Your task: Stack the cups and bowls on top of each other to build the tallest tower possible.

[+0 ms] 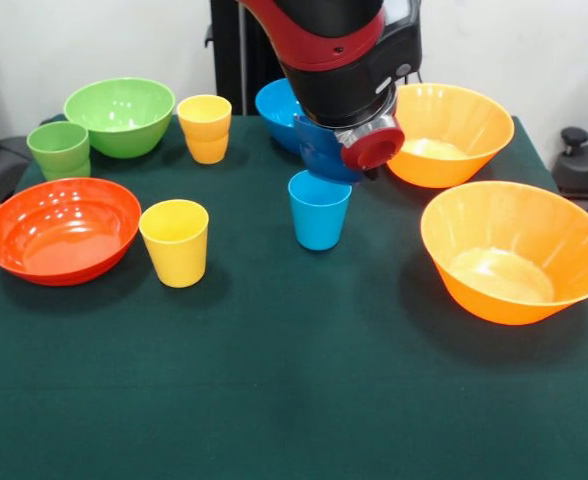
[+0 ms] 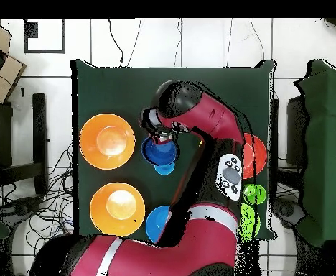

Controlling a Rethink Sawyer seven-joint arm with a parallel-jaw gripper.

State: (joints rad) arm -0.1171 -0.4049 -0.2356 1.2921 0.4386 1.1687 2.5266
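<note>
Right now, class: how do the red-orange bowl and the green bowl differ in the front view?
The red-orange bowl is wider and shallower; the green bowl is deeper and narrower. The red-orange bowl sits nearer the camera, beside a yellow cup; the green bowl sits farther back, beside the green cup. Both are glossy, upright and empty.

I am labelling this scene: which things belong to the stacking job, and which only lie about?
Job: green bowl, green cup, yellow cups, red-orange bowl, light blue cup, dark blue bowl, light blue bowl, orange bowls.
Lying about: floor cables, cardboard.
</note>
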